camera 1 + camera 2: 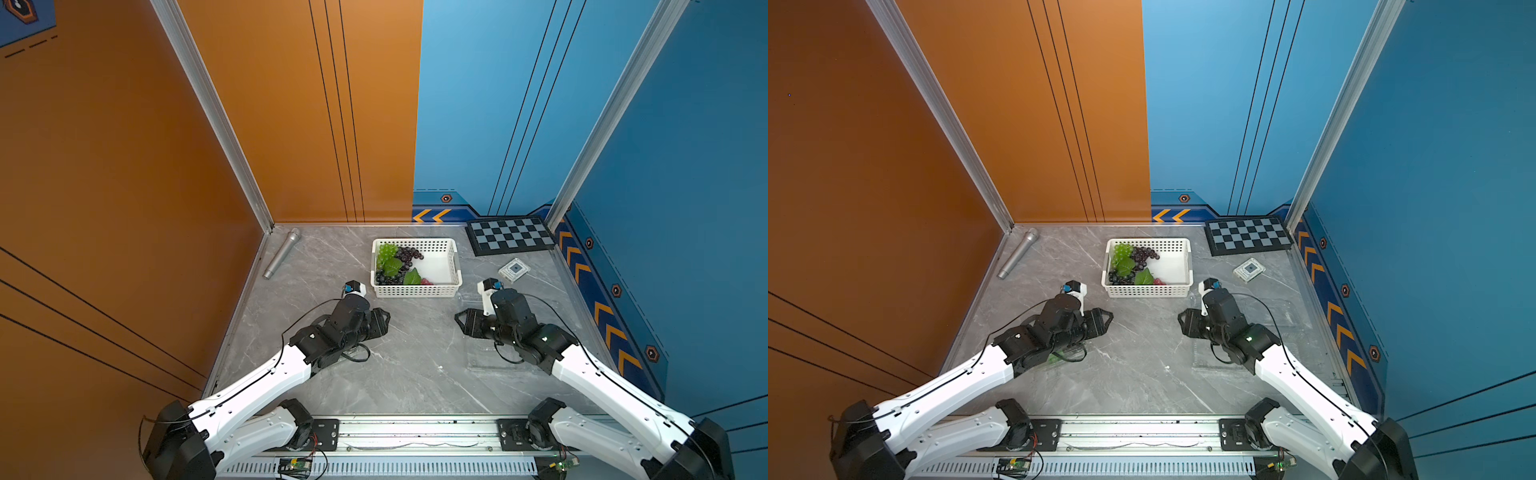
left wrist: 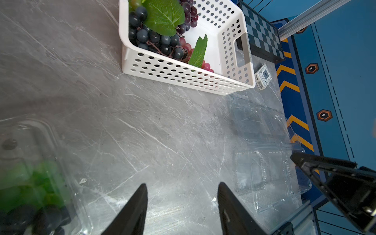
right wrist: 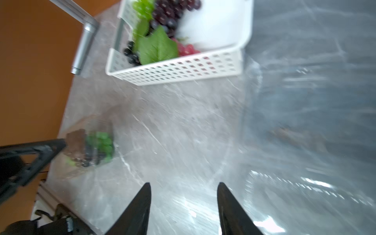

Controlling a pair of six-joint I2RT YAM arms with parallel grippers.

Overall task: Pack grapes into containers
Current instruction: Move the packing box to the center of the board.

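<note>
Green, dark purple and pinkish-red grapes with leaves lie in the left half of the white basket. A clear container holding green and dark grapes sits under my left arm, its lid down over them. Another clear container lies open and empty under my right arm, faint in a top view. My left gripper hangs open over bare table, nothing between its fingers. My right gripper faces it, also open and empty, at the edge of the open container.
A silver microphone lies at the back left by the orange wall. A checkerboard sits at the back right, with a small white box in front of it. Walls close in the left, back and right sides.
</note>
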